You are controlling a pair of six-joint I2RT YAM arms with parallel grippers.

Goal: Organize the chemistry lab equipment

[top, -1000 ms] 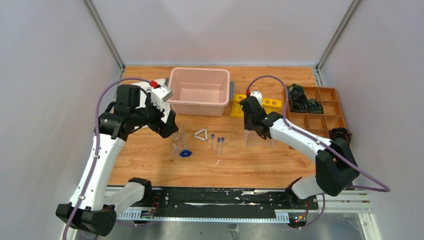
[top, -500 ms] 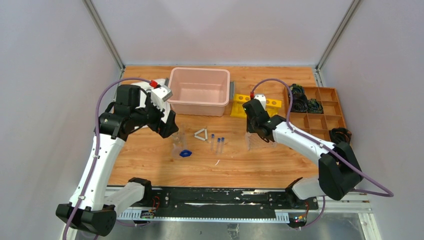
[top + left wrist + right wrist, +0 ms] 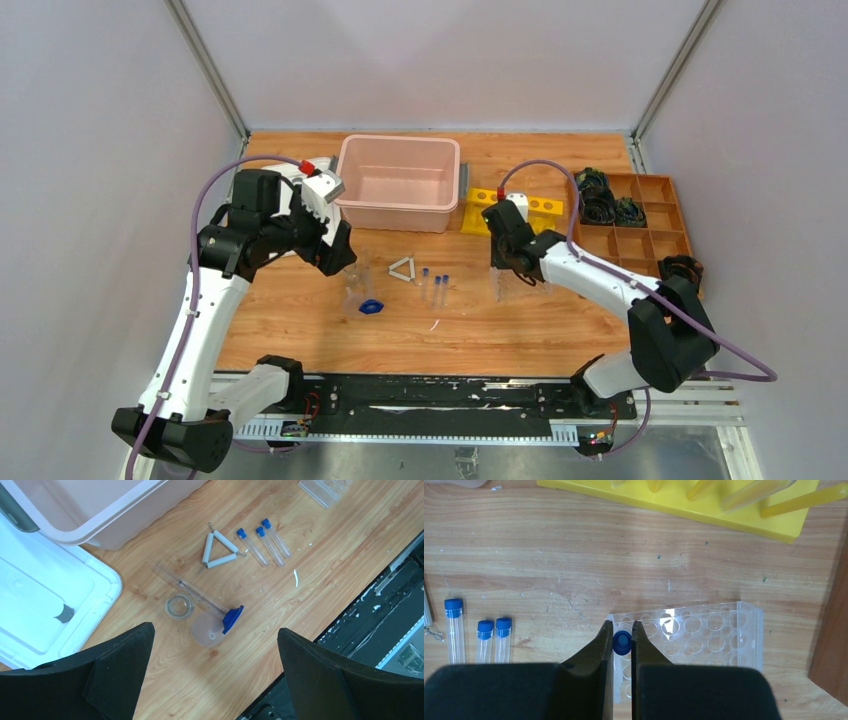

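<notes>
Wood tabletop (image 3: pixel 500 330) lay between pale walls (image 3: pixel 100 150), open along its near edge. Left gripper (image 3: pixel 215 632) hung spread; right gripper (image 3: pixel 622 630) pinched a blue-capped tube (image 3: pixel 622 642).

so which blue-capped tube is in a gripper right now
The blue-capped tube held upright in the right gripper, at the clear tube rack's left end; the other three lie loose on the table.

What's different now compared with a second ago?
The right gripper, shut on a blue-capped tube, moved slightly down and toward the near edge above the clear rack; nothing was let go. The left gripper, open, the three loose tubes and the white triangle stayed put.
</notes>
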